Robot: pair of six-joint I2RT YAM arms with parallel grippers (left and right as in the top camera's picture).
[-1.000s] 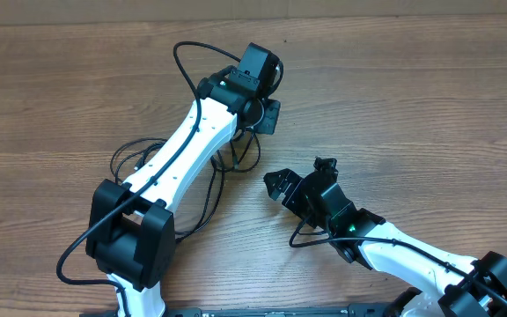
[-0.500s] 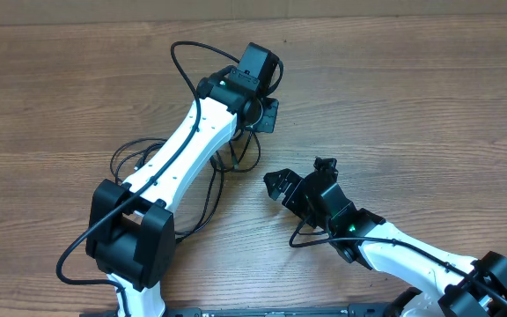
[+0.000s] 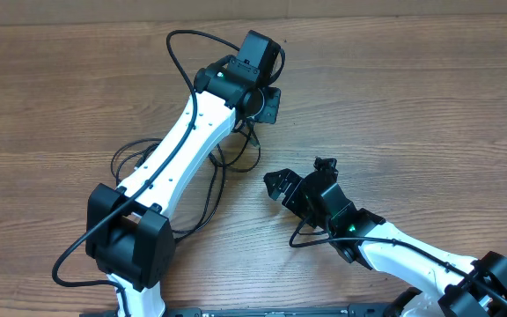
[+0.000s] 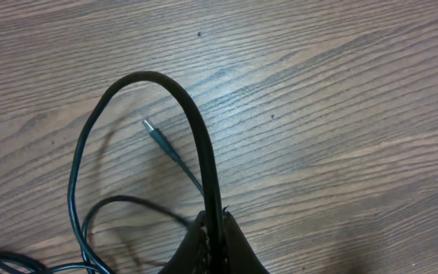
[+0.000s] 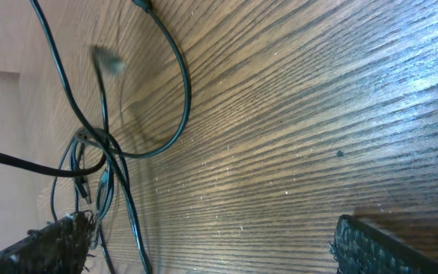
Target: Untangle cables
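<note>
Several thin black cables (image 3: 221, 164) lie tangled on the wooden table (image 3: 412, 88), partly under my left arm. My left gripper (image 3: 268, 106) is at the far middle, shut on one black cable (image 4: 201, 129) that arches up from its jaws (image 4: 215, 232). A loose metal plug end (image 4: 150, 127) shows inside the arch. My right gripper (image 3: 277, 187) is open and empty, low over the table to the right of the tangle. In the right wrist view the crossing cables (image 5: 101, 148) lie ahead, close to the left finger of the open jaws (image 5: 211, 251).
More loops of cable (image 3: 128, 155) lie left of my left arm. My left arm's own thicker cable (image 3: 179, 53) bows out to the far left of the wrist. The two grippers are about two hand widths apart.
My left gripper has moved up a little with the cable still held. My right arm has not moved.
</note>
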